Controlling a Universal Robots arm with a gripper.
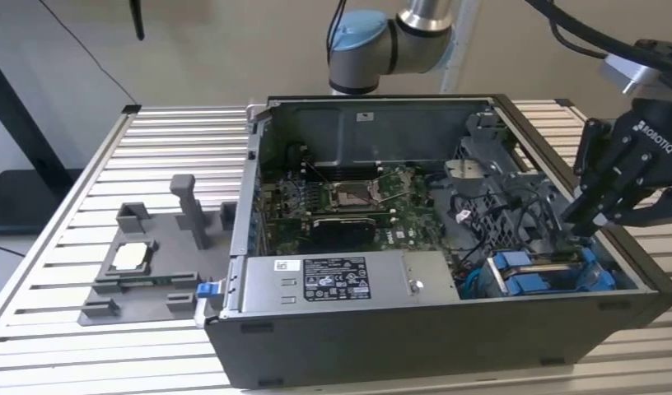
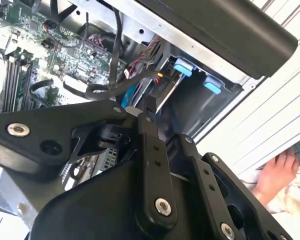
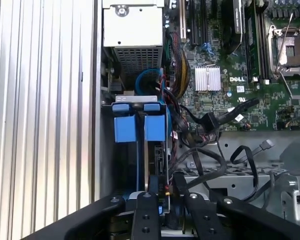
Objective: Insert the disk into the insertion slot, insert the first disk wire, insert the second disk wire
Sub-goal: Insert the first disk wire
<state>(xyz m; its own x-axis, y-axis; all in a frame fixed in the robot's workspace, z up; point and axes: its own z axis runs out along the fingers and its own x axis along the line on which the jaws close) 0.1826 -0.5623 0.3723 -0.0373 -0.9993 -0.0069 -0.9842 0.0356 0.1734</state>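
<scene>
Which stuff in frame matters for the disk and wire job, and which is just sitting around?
In the job: black gripper; silver-grey disk in blue plastic carrier; grey drive-bay cage; loose black cables beside it.
Lying about: silver labelled power-supply box; green motherboard; grey plastic fixture tray; a person's hand.

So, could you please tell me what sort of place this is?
Probably a robotics lab or assembly test bench: an open computer case sits on a slatted metal table, a robot arm reaches over it, and a grey fixture plate lies alongside.
</scene>
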